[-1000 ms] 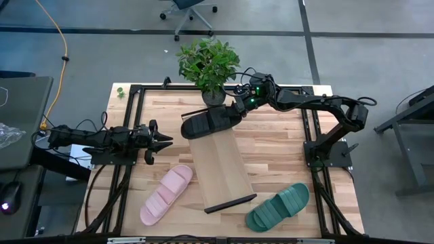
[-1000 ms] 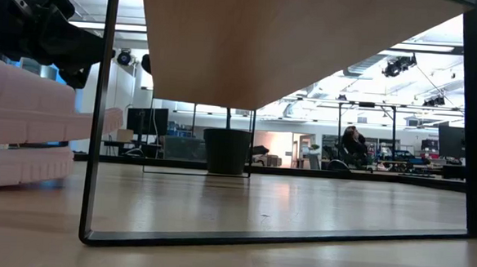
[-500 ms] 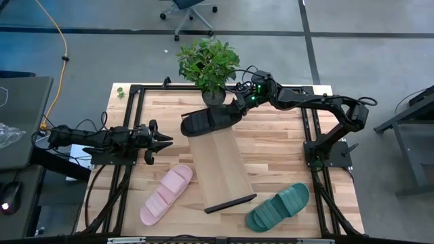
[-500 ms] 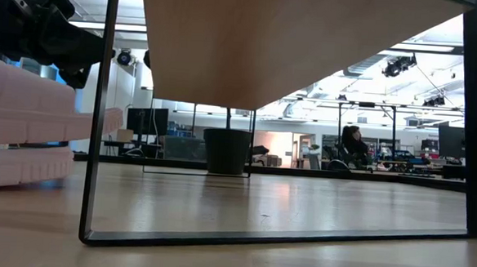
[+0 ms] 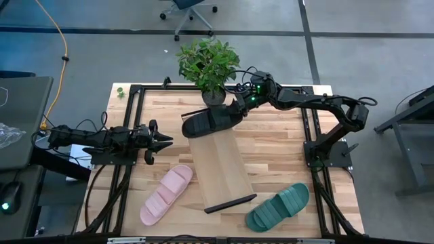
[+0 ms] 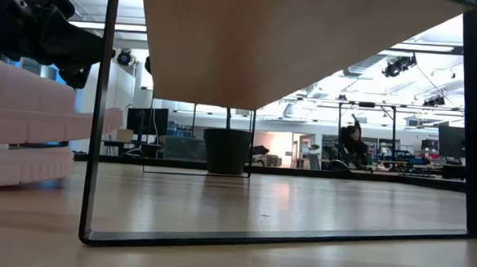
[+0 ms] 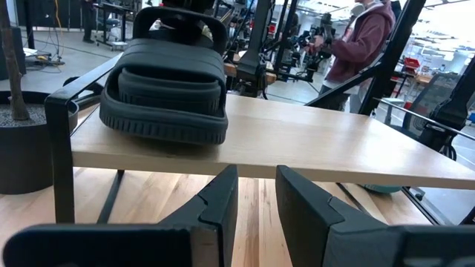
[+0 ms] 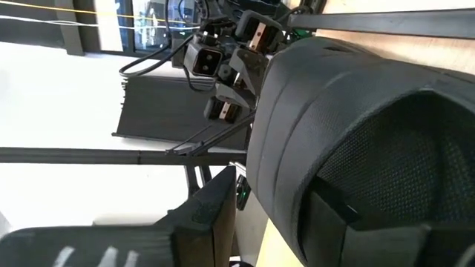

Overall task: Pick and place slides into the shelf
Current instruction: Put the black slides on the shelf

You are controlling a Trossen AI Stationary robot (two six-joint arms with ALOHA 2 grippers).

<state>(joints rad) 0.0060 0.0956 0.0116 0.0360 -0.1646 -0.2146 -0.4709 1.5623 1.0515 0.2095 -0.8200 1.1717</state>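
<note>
The black slide (image 5: 209, 122) is lying across the far end of the shelf (image 5: 218, 166), its long axis crosswise to the plank and its sole resting flat on the wood. The right hand (image 5: 237, 107) is sitting at the end of this slide nearest the potted plant (image 5: 207, 64). In the right wrist view one finger (image 8: 211, 204) is showing outside the slide's strap, so the hand appears to be closed around that strap, though perhaps loosening; whether it is gripping firmly or letting go cannot be told for sure.

The pink slide (image 5: 166, 194) is lying on the desk (image 5: 278, 152) beside the shelf, on the left arm's side, its long axis slanting toward the shelf's middle. The green slide (image 5: 277, 206) is lying on the desk on the other side of the shelf's near end, closer to the right arm's base.

The left hand (image 5: 163, 141) is waiting beside the shelf, near its far half, fingers (image 7: 220, 204) spread a little and holding nothing, pointing at the shelf's edge. The pink slide is lying nearer this hand than the right one, so the left arm looks the likelier one to fetch it.

The shelf is holding only the black slide; most of its plank is bare.
</note>
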